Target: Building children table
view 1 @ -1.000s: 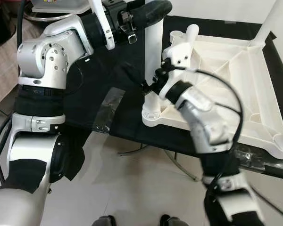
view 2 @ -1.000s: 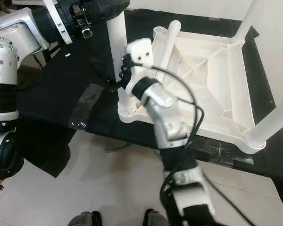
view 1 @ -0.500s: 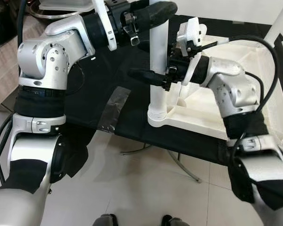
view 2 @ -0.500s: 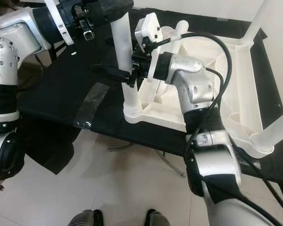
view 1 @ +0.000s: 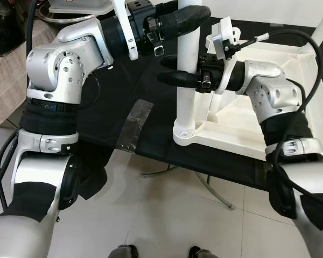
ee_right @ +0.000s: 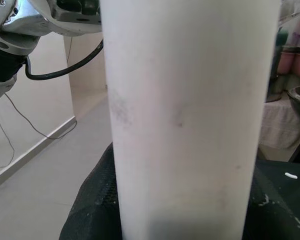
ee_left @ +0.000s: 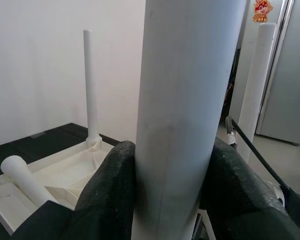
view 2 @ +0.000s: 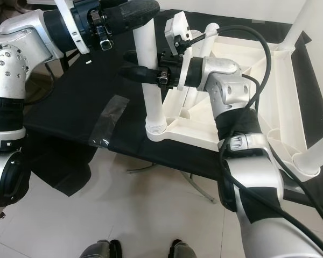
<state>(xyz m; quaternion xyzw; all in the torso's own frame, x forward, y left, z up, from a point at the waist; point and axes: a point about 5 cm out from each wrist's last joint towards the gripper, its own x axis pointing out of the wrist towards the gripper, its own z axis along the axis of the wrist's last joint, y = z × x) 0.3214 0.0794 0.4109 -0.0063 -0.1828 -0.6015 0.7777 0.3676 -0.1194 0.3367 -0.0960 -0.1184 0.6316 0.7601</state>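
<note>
1. You're at the leg-fitting step: the leg (view 1: 186, 80) stands upright in the near-left corner socket of the upturned tabletop (view 1: 269, 80) on the counter (view 1: 113, 86).
2. Your left claw (view 1: 189, 17) clamps the leg high up; your right claw (view 1: 175, 79) clamps it lower.
3. Next, probably twist or press it home, keeping it vertical.

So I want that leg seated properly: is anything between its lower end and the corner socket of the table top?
Nothing visible: the leg already stands upright in the corner socket, gripped by the left hand above and the right hand lower down.
</note>
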